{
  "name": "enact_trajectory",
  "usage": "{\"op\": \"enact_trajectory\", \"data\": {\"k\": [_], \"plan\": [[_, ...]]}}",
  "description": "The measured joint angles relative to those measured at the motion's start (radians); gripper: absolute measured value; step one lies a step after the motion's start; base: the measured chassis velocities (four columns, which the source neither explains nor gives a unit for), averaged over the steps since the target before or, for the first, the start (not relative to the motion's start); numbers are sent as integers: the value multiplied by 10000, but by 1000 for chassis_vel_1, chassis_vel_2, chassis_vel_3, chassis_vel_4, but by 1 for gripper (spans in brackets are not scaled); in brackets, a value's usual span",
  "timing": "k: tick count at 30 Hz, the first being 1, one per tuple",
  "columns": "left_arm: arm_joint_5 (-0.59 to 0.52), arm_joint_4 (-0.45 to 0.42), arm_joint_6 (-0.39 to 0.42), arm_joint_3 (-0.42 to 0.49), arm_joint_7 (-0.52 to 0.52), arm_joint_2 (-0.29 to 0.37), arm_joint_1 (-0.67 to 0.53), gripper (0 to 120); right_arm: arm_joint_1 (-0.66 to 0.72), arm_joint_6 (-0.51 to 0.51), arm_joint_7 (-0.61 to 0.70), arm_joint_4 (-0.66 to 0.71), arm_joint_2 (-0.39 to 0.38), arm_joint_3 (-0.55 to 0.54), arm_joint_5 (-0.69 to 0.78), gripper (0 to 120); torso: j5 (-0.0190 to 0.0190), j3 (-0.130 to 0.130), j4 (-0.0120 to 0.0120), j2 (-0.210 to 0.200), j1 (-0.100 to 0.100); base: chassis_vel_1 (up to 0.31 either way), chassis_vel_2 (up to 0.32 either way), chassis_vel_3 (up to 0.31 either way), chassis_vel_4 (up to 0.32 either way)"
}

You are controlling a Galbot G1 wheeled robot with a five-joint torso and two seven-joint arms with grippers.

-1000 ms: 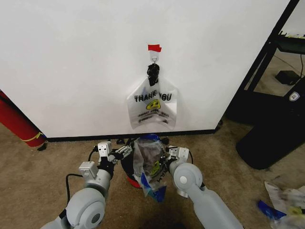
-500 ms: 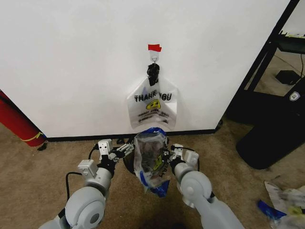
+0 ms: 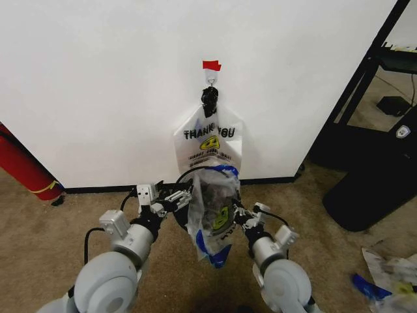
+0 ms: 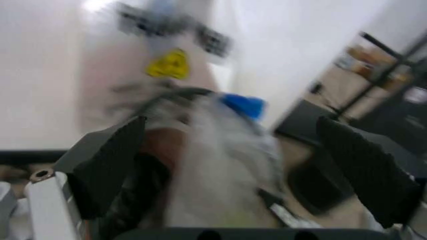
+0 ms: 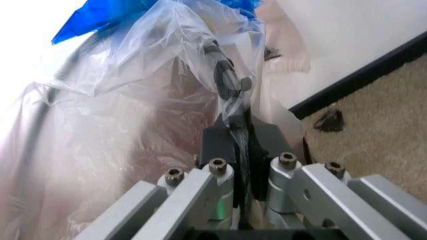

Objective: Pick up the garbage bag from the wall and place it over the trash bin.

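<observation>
Right claw (image 5: 241, 150) clamped on garbage bag (image 3: 214, 208), left claw (image 4: 233, 165) apart, "THANK YOU" bag (image 3: 210, 147) hooked on wall (image 3: 98, 85).

head view looks down at wall (image 3: 98, 85) — both wrist views close on garbage bag (image 5: 133, 100).

Tan carpet floor (image 3: 78, 215): red cylinder (image 3: 23, 166) at its left edge, crumpled plastic scraps (image 3: 388, 277) at right edge.
</observation>
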Motion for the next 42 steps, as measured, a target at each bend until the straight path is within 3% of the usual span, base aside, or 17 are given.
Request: {"op": "enact_trajectory", "data": {"k": [8,23,42], "plan": [[-1542,217,608,604,-482,186,-1475,100,-112,113,-176,-52,-224,-81,-714,1,2,0,2,0,0,0,0,0,0],[-768,1718,1158,1633,-758,-182,-2545,97,-67,109,-119,26,-161,-175,-646,1,0,1,0,0,1,0,0,0,0],[-498,2128,884,1691,-771,-274,-2485,32,-27,66,-105,-6,-129,-334,-570,1,0,1,1,0,1,0,0,0,0]]}}
